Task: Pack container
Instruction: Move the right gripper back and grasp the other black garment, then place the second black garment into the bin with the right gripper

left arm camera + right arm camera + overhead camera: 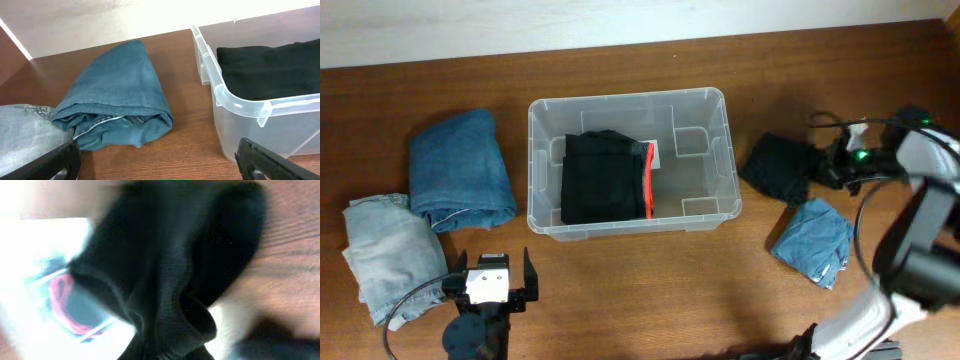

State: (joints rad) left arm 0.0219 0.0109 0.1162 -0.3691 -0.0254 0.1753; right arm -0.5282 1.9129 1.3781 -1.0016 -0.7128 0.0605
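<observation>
Brown wood table (pixel 650 290), grain running side to side. Clear container (pixel 532 170) stands at centre. At its 9 o'clock, just beside it: folded mid-blue denim (pixel 460 168). At 8 o'clock, touching that denim's near edge: folded pale grey-blue jeans (pixel 382 255). At 3 o'clock, near the bin but apart: crumpled black garment (pixel 782 165). At that garment's 5 o'clock, just beside it: small folded blue denim piece (pixel 812 240).
</observation>
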